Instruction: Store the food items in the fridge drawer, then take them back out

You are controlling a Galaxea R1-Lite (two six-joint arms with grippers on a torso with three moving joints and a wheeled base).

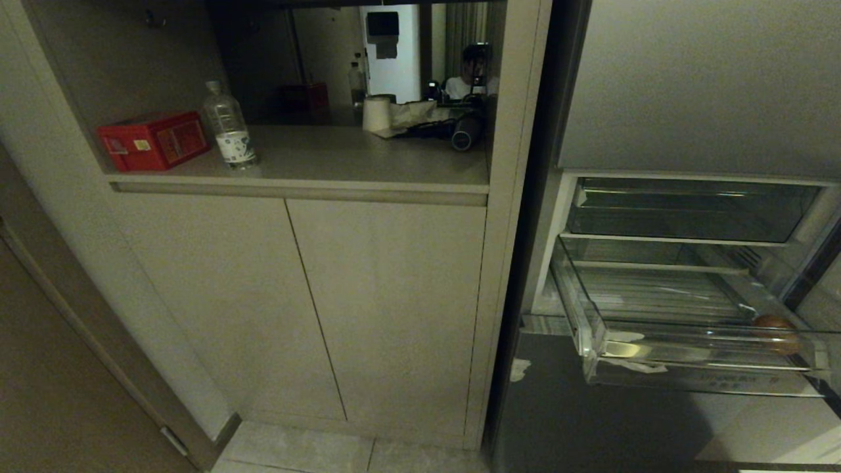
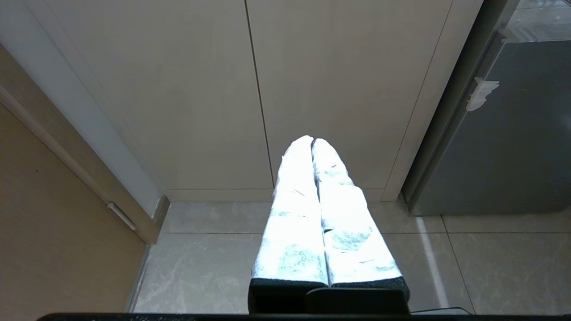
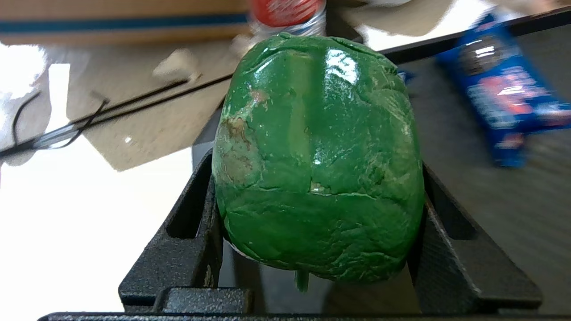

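Beige cabinets fill the left of the head view, with a shelf recess holding a red box (image 1: 154, 139) and a water bottle (image 1: 228, 126). To the right stands the grey fridge (image 1: 696, 79), its clear drawer (image 1: 696, 341) pulled out. One round orange-brown food item (image 1: 775, 334) lies in the drawer's front right corner, against the front rim. No green piece shows in the drawer. Neither arm is in this view.

Left wrist view: the left tool (image 2: 313, 141) hangs parked above the tiled floor (image 2: 490, 267) in front of the cabinet doors, its white-wrapped fingers (image 2: 292, 214) pressed together, holding nothing.

Right wrist view: the right tool (image 3: 314, 214) is clamped on the lumpy green food item (image 3: 316, 156), which sits squarely between the two black fingers (image 3: 187, 236), touching both and bulging out past them. Behind it, blurred, lie a dark counter (image 3: 513, 214) with a blue packet (image 3: 504, 93), a red-labelled bottle (image 3: 285, 13) and pale floor with cables. The fridge is not in this view, so the green piece appears to be well away from the drawer.

Judgement on progress: one item is in the drawer, one is in the right tool's grip away from the fridge. Whether this is the storing half or the taking-out half cannot be told; either way, at least one transfer remains.
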